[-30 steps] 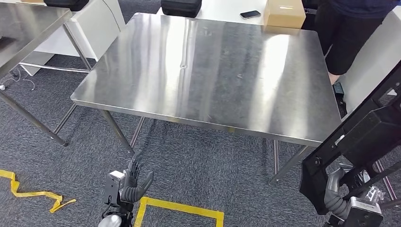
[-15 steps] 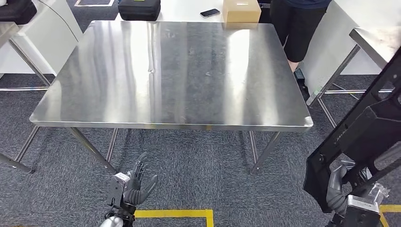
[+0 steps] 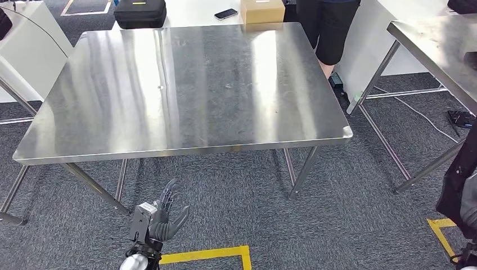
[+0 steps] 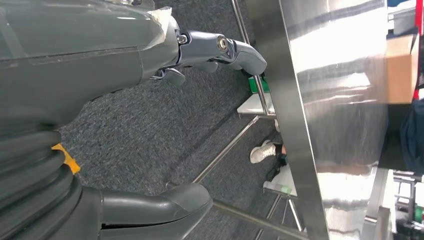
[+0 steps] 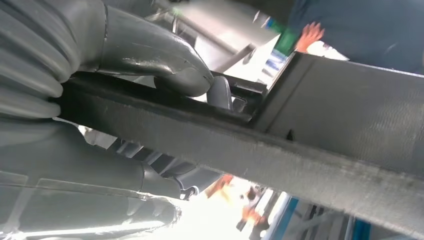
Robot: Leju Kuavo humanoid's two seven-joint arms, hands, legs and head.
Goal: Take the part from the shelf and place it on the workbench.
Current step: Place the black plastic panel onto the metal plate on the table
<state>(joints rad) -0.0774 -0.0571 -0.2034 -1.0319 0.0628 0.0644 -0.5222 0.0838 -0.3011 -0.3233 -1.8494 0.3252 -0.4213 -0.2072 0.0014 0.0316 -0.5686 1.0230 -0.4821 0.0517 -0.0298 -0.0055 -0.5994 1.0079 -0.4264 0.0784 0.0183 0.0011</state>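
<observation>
The whole head view has swung since half a second ago — the camera turned, not the furniture: the steel table [image 3: 180,84] now sits further toward 9 o'clock, and a second steel table [image 3: 439,45] has come in at 2 o'clock. The black part that crossed the 4 o'clock corner has mostly slid out of frame; just a dark edge [image 3: 458,185] remains there, cut off.

In the right wrist view the right robot hand [image 5: 165,75] grips the part [image 5: 280,150], a black bar with a coarse fabric-like face, thumb over it and darker fingers beneath. Most of the part is cropped and its shape is hard to make out; the background is blurred.

The left robot hand [image 3: 160,216] hangs low at 7 o'clock over grey carpet, fingers spread wide, holding nothing; the left wrist view shows the same.

Beyond the table, at 12 o'clock, lie a black case [image 3: 139,12], a phone [image 3: 225,13] and a closed cardboard box [image 3: 261,10] — contents unseen. A person's legs [image 3: 326,28] stand at 1 o'clock. Yellow floor tape [image 3: 208,254] lies at 6 o'clock.
</observation>
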